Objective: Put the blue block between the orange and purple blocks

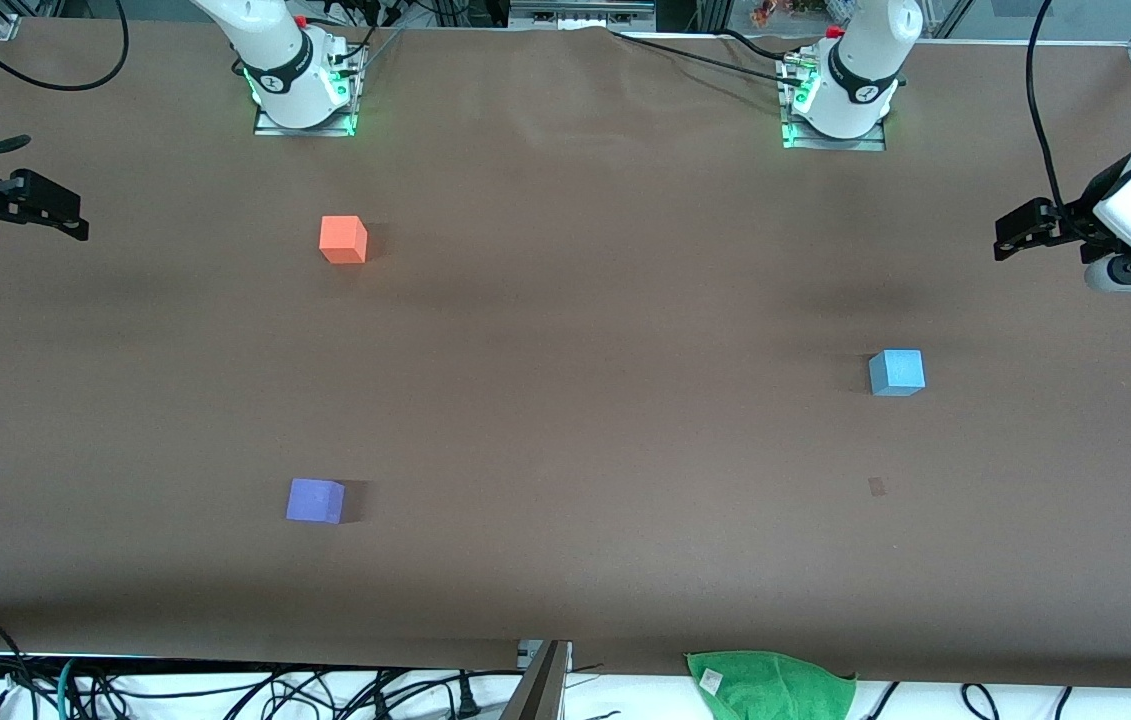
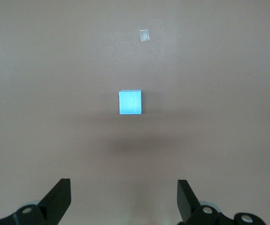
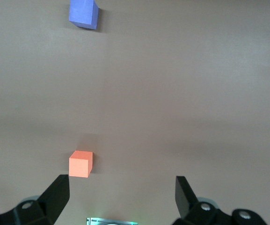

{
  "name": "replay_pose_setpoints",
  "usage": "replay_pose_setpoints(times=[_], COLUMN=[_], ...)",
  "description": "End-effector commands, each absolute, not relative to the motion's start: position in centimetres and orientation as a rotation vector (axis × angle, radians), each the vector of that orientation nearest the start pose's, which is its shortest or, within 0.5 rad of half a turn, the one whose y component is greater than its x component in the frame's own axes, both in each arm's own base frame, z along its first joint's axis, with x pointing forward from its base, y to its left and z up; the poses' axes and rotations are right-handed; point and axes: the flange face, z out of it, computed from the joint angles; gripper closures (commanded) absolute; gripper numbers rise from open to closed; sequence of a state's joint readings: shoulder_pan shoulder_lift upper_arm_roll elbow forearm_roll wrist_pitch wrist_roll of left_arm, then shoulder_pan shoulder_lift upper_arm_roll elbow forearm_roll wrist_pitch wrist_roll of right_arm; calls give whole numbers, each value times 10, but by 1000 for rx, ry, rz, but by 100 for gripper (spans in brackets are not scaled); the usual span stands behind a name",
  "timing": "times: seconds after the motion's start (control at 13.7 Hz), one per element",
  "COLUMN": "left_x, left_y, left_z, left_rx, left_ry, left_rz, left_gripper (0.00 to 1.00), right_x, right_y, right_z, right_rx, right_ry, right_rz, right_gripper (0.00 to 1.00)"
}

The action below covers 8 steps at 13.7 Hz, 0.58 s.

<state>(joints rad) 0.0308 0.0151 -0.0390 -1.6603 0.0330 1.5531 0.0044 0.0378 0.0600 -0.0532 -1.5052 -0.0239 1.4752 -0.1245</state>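
The light blue block [image 1: 896,372] sits on the brown table toward the left arm's end and shows in the left wrist view [image 2: 130,102]. The orange block [image 1: 343,240] sits toward the right arm's end, near the right arm's base. The purple block [image 1: 315,500] sits nearer the front camera than the orange one. Both show in the right wrist view, the orange block [image 3: 80,164] and the purple block [image 3: 83,13]. My left gripper [image 1: 1005,238] [image 2: 124,187] is open and empty, up over the table at the left arm's end. My right gripper [image 1: 77,220] [image 3: 122,185] is open and empty over the table at the right arm's end.
A green cloth [image 1: 770,682] lies at the table's near edge. A small tape mark [image 1: 876,487] lies on the table nearer the front camera than the blue block. The arm bases [image 1: 300,85] [image 1: 840,100] stand at the back. Cables hang along the near edge.
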Motion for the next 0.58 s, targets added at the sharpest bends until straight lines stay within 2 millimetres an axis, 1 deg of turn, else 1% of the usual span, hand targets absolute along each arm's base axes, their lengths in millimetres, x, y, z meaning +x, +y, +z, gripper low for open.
replay_pose_setpoints(times=[0.0, 0.07, 0.22, 0.36, 0.51], left_x=[569, 576, 585, 586, 589], left_y=[4, 3, 4, 5, 12], left_z=[571, 569, 572, 571, 564], left_rx=[-3121, -3118, -3118, -3118, -3117], left_ry=[34, 37, 39, 39, 27], left_rz=[204, 206, 185, 185, 206], left_gripper=[0, 0, 0, 0, 0], right_x=[563, 564, 564, 564, 564], right_y=[-11, -11, -11, -11, -11], right_z=[617, 618, 618, 617, 617], right_rx=[-3153, -3153, -3153, -3153, -3153], right_ry=[-187, -187, -187, -187, -187], right_rz=[134, 129, 129, 131, 131], right_gripper=[0, 0, 0, 0, 0])
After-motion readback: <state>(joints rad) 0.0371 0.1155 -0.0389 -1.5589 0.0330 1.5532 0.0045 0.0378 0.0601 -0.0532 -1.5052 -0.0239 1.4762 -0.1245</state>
